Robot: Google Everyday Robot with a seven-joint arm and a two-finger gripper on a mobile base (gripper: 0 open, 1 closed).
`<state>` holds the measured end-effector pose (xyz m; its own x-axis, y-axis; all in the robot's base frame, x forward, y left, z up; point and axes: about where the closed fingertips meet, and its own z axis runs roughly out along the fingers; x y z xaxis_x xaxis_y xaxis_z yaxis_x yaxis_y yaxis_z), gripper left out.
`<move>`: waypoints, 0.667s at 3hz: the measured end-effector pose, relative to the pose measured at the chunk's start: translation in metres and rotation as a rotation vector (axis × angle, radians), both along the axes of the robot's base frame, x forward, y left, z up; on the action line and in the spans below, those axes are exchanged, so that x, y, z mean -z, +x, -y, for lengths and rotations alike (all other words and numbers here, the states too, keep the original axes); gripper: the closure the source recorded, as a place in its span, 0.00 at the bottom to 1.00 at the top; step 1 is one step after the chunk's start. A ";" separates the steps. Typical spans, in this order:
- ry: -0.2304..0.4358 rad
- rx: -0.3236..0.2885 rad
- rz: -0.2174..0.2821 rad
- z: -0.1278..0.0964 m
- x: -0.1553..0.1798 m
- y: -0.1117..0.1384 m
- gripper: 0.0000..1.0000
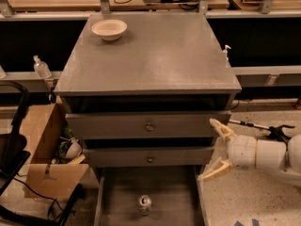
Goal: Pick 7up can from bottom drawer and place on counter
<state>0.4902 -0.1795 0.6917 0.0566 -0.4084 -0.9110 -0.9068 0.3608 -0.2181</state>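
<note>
While beside drawer fronts [149,126] — jaws agape

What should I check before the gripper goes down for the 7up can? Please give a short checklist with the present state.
1. Bottom drawer pulled open: ok.
2. 7up can standing upright on the drawer floor: ok.
3. Gripper fingers open: ok.
4. Gripper above the can: not ok; it is to the right, beside the closed drawer fronts.
5. Room on the counter away from the bowl: ok.
</note>
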 end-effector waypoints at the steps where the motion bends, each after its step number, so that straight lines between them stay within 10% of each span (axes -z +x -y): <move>1: 0.067 -0.022 0.081 -0.002 0.064 0.009 0.00; 2: 0.117 -0.033 0.115 0.011 0.147 -0.011 0.00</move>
<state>0.4791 -0.1905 0.5444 0.1751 -0.2957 -0.9391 -0.8899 0.3606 -0.2795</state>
